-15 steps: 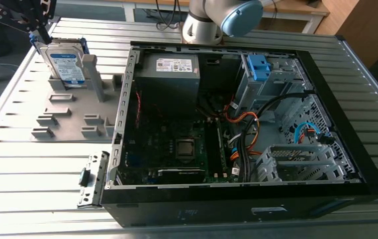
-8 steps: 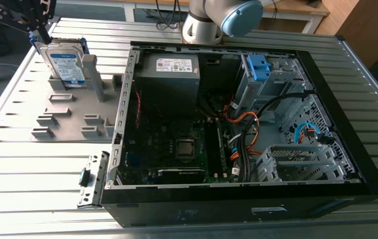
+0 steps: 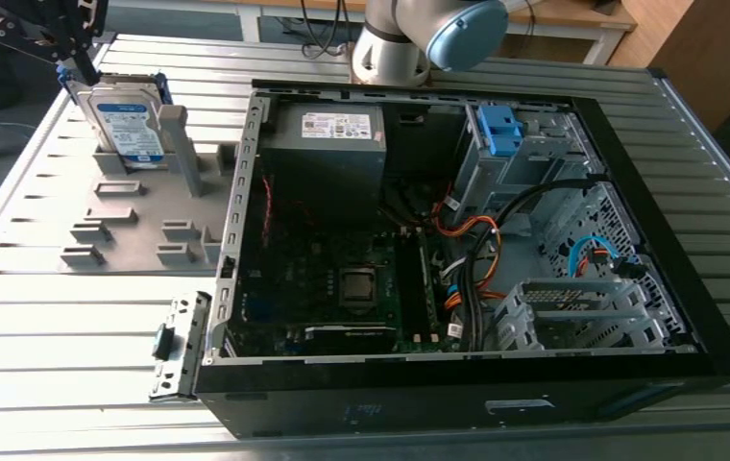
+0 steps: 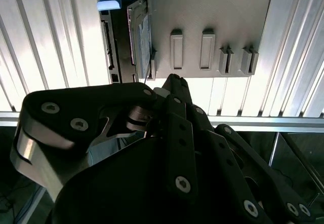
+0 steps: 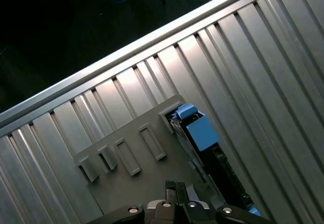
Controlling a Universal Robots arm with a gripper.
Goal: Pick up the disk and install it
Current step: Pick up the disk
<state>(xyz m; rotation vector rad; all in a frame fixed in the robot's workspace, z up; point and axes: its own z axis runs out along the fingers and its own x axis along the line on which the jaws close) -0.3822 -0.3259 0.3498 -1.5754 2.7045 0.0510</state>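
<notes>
While the flat silver metal disk (image 3: 128, 120), white-and-blue labelled and framed in blue plastic, stands on edge in a grey slotted rack (image 3: 147, 206) beside the open black computer case (image 3: 468, 403), the arm's black gripper (image 3: 73, 60) hangs close above it, open or closed impossible to tell. Judged rigid, dense, smooth-faced and shock-sensitive, the disk looks best pinched across its flat faces near the exposed top

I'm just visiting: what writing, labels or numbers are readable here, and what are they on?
No text here is readable.
Label on the disk: white and blue, print too small to read.
White sticker on the grey power-supply box: blurred, unreadable.
Faint marks on the computer case front: too small to read.
</notes>
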